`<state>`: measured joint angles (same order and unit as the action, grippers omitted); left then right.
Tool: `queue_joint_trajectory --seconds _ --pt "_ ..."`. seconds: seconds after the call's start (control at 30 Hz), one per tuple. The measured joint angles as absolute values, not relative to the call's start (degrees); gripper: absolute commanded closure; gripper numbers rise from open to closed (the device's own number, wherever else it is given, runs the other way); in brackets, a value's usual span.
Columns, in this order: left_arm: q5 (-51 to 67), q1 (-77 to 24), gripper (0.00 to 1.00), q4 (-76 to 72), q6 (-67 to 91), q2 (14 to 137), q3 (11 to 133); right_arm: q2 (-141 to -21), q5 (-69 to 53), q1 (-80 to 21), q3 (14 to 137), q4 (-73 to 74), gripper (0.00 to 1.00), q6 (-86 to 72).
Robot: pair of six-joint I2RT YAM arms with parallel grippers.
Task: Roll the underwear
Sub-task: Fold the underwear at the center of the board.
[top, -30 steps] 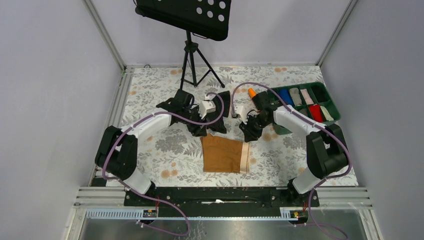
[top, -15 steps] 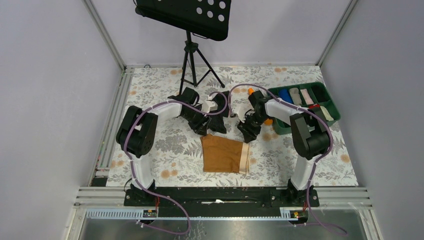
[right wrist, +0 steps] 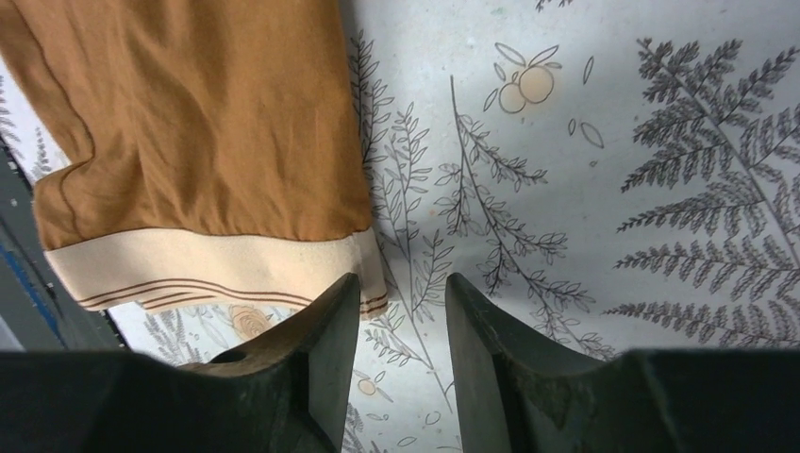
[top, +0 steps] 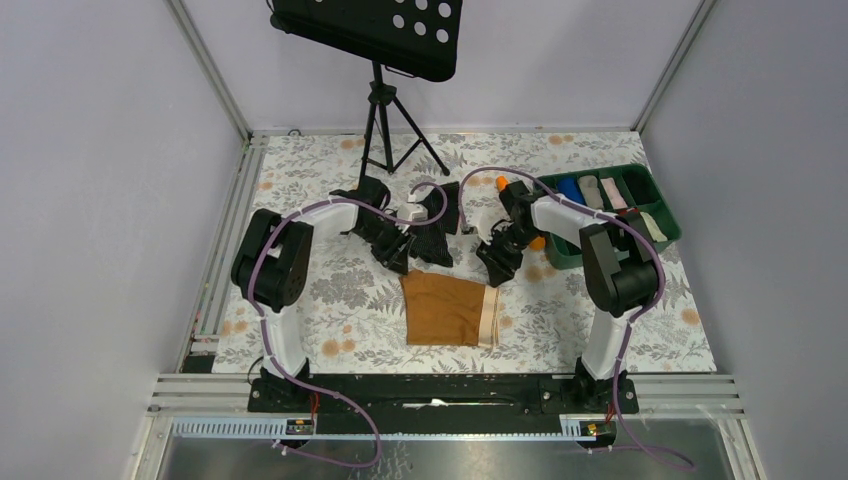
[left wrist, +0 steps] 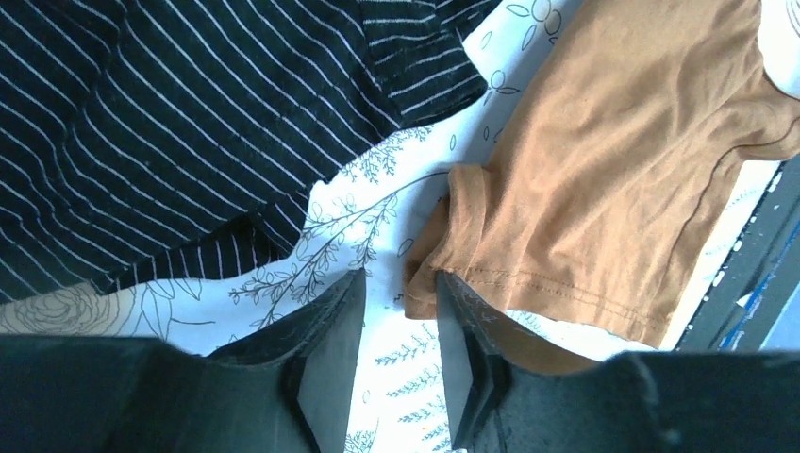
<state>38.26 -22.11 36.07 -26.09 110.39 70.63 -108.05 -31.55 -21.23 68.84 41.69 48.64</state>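
Two arms reach over a worktop (top: pixel 330 290) covered by a white cloth printed with grey ferns and pale orange fruit. Plain grey-lilac walls enclose it on three sides, with aluminium posts in the far corners. A black tripod (top: pixel 385 120) stands at the far edge and carries a black perforated plate (top: pixel 370 30).

The underwear (top: pixel 445 308) lies flat at the centre of the worktop, nearer the arm bases than both tools. Its pale waistband (top: pixel 490 315) runs along its right edge. A black striped garment (top: pixel 435 235) lies just beyond it, with a strip of cloth showing between the two.

The left tool (top: pixel 400 257) is low at the far left corner of the underwear. In the left wrist view its jaws stand apart over bare cloth, one finger overlapping the hem corner and nothing gripped. The right tool (top: pixel 497 265) is low at the far right corner. Its jaws are likewise apart, with the waistband corner beside one finger.

A green tray (top: pixel 662 200) sits at the right rear, divided into compartments. They hold rolled fabrics, among them one blue (top: pixel 572 190), one grey (top: pixel 592 192), one pink (top: pixel 613 190), one red (top: pixel 632 225) and one cream (top: pixel 652 225). An orange cylinder (top: pixel 501 183) shows just left of the tray.
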Motion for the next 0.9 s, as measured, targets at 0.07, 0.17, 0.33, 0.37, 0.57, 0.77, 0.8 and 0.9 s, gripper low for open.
queue_joint_trajectory --seconds 0.07,0.17,0.33,0.37,0.57,0.77,0.8,0.9 --pt "39.0 -21.6 0.53 36.7 -26.2 110.3 70.6 -108.0 -32.5 -20.8 69.1 43.0 0.54 48.6" --pt "40.2 -21.3 0.49 37.5 -26.6 110.2 70.6 -108.0 -34.1 -20.3 70.4 45.0 0.51 48.5" --pt "42.7 -21.2 0.44 37.5 -26.3 109.5 70.6 -108.0 -36.6 -20.2 71.5 47.1 0.45 48.6" --pt "43.0 -21.2 0.43 37.3 -25.8 109.5 70.6 -108.0 -36.8 -20.2 71.5 47.5 0.45 48.7" --pt "43.6 -21.3 0.41 36.3 -23.8 109.9 70.6 -108.1 -36.7 -20.2 70.7 47.2 0.46 48.9" --pt "44.6 -21.3 0.41 36.5 -22.8 110.8 70.6 -108.6 -36.1 -20.2 68.0 46.6 0.48 50.0" --pt "44.6 -21.2 0.41 36.4 -22.5 110.8 70.6 -108.6 -36.1 -20.2 67.8 46.5 0.48 50.2" --pt "44.3 -21.3 0.42 36.3 -21.4 110.8 70.6 -108.4 -36.1 -20.2 67.3 45.8 0.52 50.3"
